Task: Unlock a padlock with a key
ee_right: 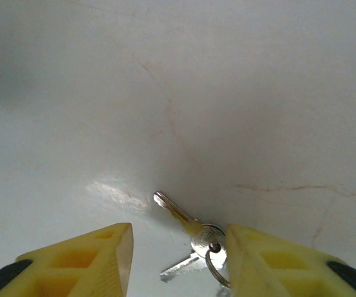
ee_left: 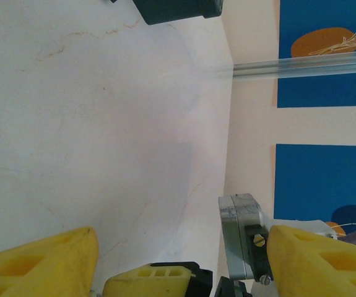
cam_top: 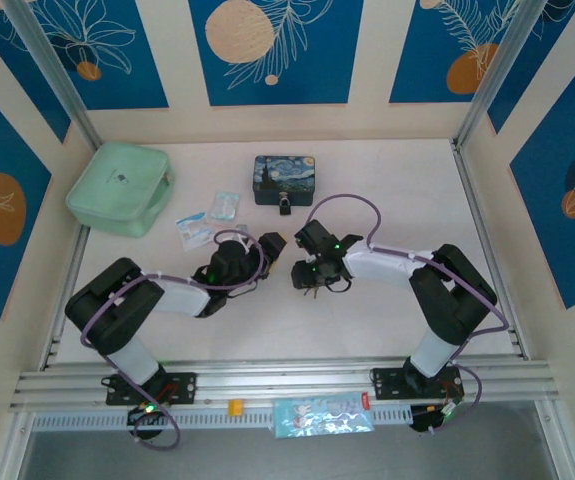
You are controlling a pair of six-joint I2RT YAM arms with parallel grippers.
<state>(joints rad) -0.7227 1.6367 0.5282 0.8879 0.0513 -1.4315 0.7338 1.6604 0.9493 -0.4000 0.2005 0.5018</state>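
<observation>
I've got the key [ee_right: 176,213] flat on the table [ee_right: 165,93], ringed with a second key, lying between the parted jaws of my right gripper [ee_right: 179,240]. The padlock [cam_top: 284,207] sits against the front of the blue tin [cam_top: 285,178]. My left gripper [ee_left: 181,241] gapes wide, holding nothing.

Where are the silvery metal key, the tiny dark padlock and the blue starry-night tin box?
silvery metal key [ee_right: 176,213]: right wrist view, on its blade.
tiny dark padlock [cam_top: 284,208]: top view, on its body.
blue starry-night tin box [cam_top: 285,175]: top view, on its lid.
</observation>
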